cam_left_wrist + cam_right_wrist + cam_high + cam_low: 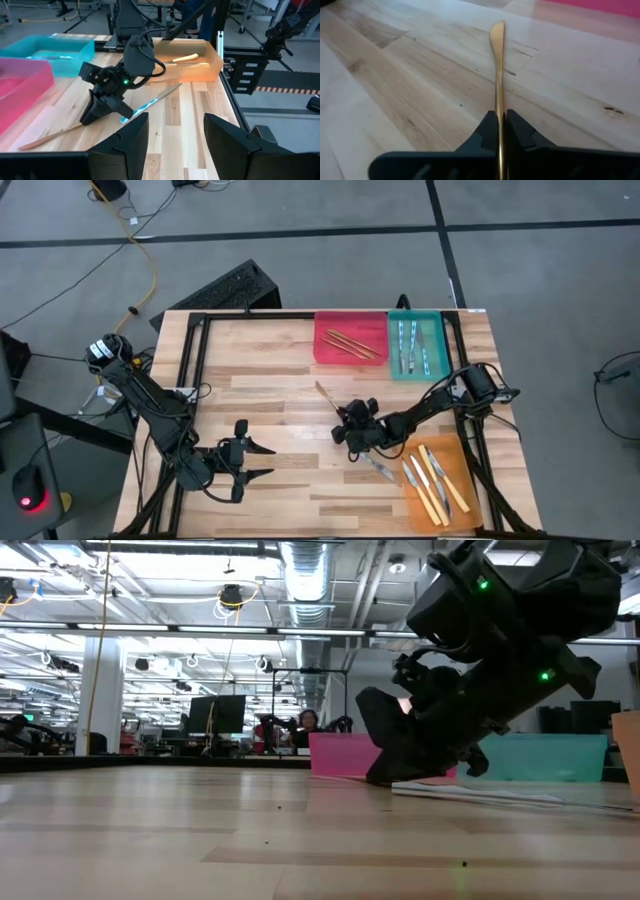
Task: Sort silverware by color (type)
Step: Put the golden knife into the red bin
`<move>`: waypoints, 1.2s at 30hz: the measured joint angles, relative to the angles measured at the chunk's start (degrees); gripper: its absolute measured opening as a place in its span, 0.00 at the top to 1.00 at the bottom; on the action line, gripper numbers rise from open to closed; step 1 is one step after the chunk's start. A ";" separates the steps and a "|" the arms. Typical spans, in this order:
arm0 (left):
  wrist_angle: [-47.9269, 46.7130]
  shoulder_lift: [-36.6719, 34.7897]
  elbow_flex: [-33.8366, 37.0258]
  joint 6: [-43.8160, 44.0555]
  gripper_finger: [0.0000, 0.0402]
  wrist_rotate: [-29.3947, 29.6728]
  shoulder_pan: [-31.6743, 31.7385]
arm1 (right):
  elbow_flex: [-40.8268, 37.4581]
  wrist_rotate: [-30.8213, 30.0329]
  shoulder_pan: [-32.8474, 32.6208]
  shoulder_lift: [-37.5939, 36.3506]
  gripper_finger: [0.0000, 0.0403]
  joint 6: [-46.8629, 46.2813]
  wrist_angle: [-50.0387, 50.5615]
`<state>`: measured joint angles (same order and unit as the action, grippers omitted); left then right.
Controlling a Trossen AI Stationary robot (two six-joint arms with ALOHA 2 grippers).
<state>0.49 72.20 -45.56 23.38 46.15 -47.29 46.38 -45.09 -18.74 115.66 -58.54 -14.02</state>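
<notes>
Right gripper (pixel 500 131): fingers pinched shut on gold metal knife, low at table centre. Knife runs straight out ahead of the fingertips, far end on or just over the wood.
Handling, est.: v. light, stiff, thin, smooth; may pivot or slip. Grip nearer mid-length, flat sides to pads.
Just beside gripper: blue-handled piece (pixel 145 106) on table (pixel 260 380).
Farther out: red tray (pixel 322 348) w/ matching gold cutlery, then teal tray (pixel 437 367); orange tray (pixel 462 480) w/ yellow knives.
Left gripper (pixel 255 461): part open, empty, well apart.

High view looks straight down; low view level across the pale wooden slatted table (pixel 270 395); wrist views close, both showing it
</notes>
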 joint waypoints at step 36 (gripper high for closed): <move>0.53 0.02 0.02 4.96 0.57 1.11 -0.20 | -0.05 3.03 16.00 -40.10 0.95 35.81 17.90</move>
<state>1.02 72.23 -45.54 28.34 47.27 -47.48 46.33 -42.07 -2.74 75.56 -22.73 3.88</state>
